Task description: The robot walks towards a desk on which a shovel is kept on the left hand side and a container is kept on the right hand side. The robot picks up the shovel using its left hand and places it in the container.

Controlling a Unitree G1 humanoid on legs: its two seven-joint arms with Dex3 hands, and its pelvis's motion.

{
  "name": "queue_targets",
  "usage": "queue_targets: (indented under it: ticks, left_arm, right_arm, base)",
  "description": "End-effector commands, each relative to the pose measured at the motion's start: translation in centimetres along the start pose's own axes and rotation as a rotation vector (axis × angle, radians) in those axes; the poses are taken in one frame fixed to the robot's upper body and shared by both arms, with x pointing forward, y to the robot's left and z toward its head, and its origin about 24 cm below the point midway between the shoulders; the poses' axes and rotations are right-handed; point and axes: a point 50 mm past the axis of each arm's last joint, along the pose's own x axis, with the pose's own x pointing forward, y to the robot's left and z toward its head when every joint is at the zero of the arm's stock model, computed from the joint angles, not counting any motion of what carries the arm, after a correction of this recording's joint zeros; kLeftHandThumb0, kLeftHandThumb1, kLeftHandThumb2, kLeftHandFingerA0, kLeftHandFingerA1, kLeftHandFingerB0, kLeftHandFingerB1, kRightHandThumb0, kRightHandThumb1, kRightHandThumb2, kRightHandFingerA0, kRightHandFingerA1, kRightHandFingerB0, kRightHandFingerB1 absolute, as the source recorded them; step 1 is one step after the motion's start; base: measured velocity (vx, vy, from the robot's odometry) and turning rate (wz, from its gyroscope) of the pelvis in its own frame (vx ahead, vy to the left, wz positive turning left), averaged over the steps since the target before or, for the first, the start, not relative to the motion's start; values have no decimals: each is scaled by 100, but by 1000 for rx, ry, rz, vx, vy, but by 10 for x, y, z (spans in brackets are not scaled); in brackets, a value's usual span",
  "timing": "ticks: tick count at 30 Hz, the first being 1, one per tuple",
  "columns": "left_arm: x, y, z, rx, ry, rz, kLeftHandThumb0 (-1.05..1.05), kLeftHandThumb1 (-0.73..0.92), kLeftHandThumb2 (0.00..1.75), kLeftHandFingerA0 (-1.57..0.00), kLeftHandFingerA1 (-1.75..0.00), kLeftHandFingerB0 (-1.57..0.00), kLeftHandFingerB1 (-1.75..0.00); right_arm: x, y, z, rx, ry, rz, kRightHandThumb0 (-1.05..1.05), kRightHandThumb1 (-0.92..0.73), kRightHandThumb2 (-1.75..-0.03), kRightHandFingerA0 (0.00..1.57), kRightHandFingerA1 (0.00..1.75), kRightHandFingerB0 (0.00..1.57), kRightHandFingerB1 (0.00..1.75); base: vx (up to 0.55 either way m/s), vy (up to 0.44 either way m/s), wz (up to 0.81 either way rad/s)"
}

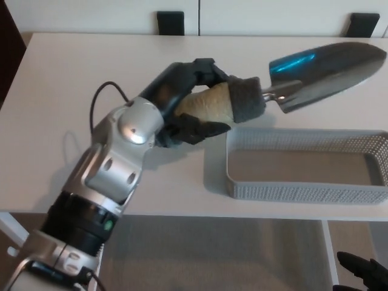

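My left hand (185,103) is shut on the shovel's tan and grey handle (227,100), holding the tool in the air. Its metal blade (330,66) points right and hangs by the far edge of the grey mesh container (303,191). The container sits on the white desk (73,91) at the right, with nothing inside it. At the bottom right corner only the dark fingertips of my right hand (364,271) show below the desk edge.
Two small black fittings are at the white cabinet behind the desk's far edge. The desk's front edge runs just below the container, with floor under it.
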Motion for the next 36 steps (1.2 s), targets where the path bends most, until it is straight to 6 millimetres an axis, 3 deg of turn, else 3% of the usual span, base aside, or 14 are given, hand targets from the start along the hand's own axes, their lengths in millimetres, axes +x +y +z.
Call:
queue_targets:
  ticks: [1, 3, 5, 7, 10, 15, 17, 21, 22, 30, 31, 32, 33, 36]
  left_arm:
    - [7, -4, 7, 15, 40, 10, -17, 78, 63, -82, -145, -61, -105]
    - [7, -8, 9, 31, 37, 8, -23, 74, 62, -87, -128, -68, -72]
    - [9, -11, 10, 58, 39, 11, -24, 75, 62, -93, -108, -69, -85]
    - [12, -15, 9, 71, 42, 4, -22, 76, 62, -97, -98, -71, -83]
    - [15, -17, 11, 91, 51, -8, -22, 75, 67, -97, -129, -68, -112]
    - [13, -22, 11, 57, 59, -14, -23, 72, 68, -103, -125, -72, -81]
    - [12, -24, 9, 55, 64, -18, -24, 73, 67, -103, -130, -74, -84]
    - [11, -27, 5, 72, 73, -36, -24, 74, 67, -104, -132, -73, -93]
    - [11, -27, 6, 83, 73, -38, -24, 74, 67, -104, -128, -73, -92]
    - [10, -29, 6, 131, 45, -52, -20, 75, 76, -98, -141, -70, -131]
    - [9, -30, 7, 148, 42, -55, -19, 72, 77, -95, -138, -71, -132]
    - [8, -31, 7, 157, 40, -55, -19, 69, 80, -95, -133, -73, -127]
    - [8, -33, 7, 161, 40, -64, -16, 71, 79, -98, -117, -77, -94]
    - [6, -36, 6, 190, 39, -92, -20, 74, 70, -103, -111, -77, -61]
  right_arm:
    - [1, -3, 2, -25, 3, 7, -57, -75, -61, 35, 44, 19, 35]
    - [2, -4, 2, -31, -2, 8, -62, -62, -85, 28, 51, 16, 44]
    - [1, -4, 3, -38, -3, 11, -58, -75, -61, 34, 43, 20, 34]
    - [1, -5, 3, -52, -7, 15, -63, -62, -85, 27, 51, 17, 45]
    - [1, -6, 3, -54, -4, 12, -59, -75, -61, 34, 44, 20, 34]
    - [0, -5, 1, -45, 9, 15, -64, -60, -86, 28, 52, 15, 44]
    - [-1, -5, 0, -47, 14, 14, -59, -75, -61, 35, 44, 19, 34]
    - [-2, -4, -1, -62, 25, 16, -57, -76, -61, 35, 44, 19, 34]
    - [-2, -4, -1, -61, 22, 20, -61, -62, -85, 28, 51, 13, 44]
    - [-1, -5, 1, -69, 22, 24, -56, -77, -62, 34, 44, 15, 34]
    - [-1, -5, 1, -66, 23, 25, -61, -62, -87, 27, 52, 11, 44]
    - [-1, -5, 1, -70, 24, 27, -57, -77, -62, 34, 45, 16, 35]
    - [-1, -4, 1, -72, 24, 27, -57, -77, -62, 34, 44, 16, 35]
    - [0, -4, 2, -67, 18, 29, -57, -77, -61, 33, 44, 17, 34]
  base:
    - [0, 0, 0]
    - [0, 0, 0]
    - [0, 0, 0]
    - [0, 0, 0]
    - [0, 0, 0]
    - [0, 0, 0]
    - [0, 0, 0]
    - [0, 0, 0]
    - [0, 0, 0]
    - [0, 0, 0]
    - [0, 0, 0]
    - [0, 0, 0]
    - [0, 0, 0]
    - [0, 0, 0]
